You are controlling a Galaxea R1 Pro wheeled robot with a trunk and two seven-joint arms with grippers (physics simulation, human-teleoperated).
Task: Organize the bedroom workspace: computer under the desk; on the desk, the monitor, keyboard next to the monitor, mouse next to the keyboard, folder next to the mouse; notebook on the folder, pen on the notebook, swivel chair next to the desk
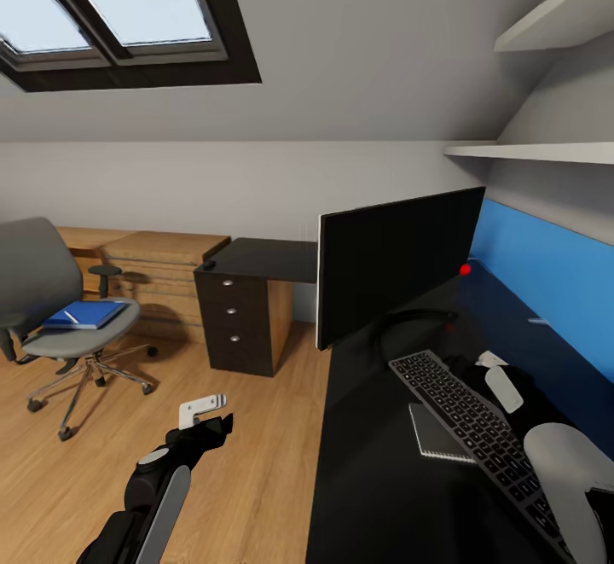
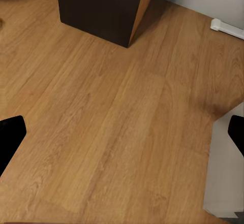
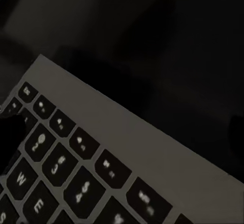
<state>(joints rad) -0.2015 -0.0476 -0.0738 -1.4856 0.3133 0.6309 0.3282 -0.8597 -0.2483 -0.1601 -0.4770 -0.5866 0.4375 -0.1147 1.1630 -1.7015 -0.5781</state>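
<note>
Left gripper (image 1: pixel 207 411) spread above wooden floor (image 2: pixel 101 132); right gripper's state unclear, close over keyboard (image 1: pixel 477 427) on glossy black desk (image 1: pixel 375 479).

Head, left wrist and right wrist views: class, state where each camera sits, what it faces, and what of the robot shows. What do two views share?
Head view: high on the robot, facing the desk, monitor and swivel chair; left gripper shows.
Left wrist view: near the left gripper, facing the wooden floor; dark fingertips at the edges.
Right wrist view: close above the keyboard.
Shared: keyboard in head and right wrist views; drawer unit in head and left wrist views.
</note>
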